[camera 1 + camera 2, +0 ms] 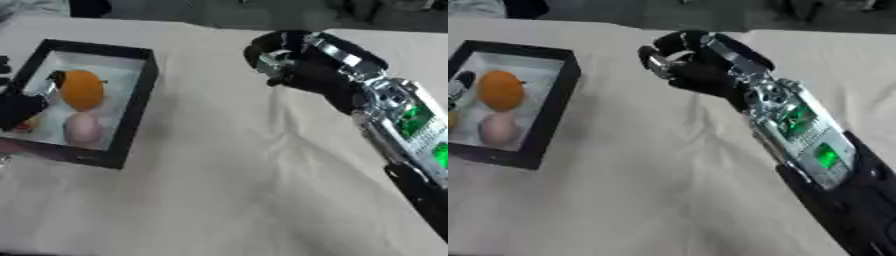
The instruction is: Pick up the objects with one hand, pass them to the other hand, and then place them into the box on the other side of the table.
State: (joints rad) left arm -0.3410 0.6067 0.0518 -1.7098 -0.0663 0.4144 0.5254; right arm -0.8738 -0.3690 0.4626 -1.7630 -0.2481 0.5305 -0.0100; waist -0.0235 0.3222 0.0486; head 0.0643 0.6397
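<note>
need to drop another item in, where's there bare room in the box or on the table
Free: the white box floor along the far wall of the black-walled box, and the cream tablecloth between box and right hand. Crowded: the box's middle and near end, with the orange round fruit, pink egg-shaped object and left hand.

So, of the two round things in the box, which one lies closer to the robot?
The pink one. It sits near the box's front wall, while the orange one lies behind it, further from the robot.
</note>
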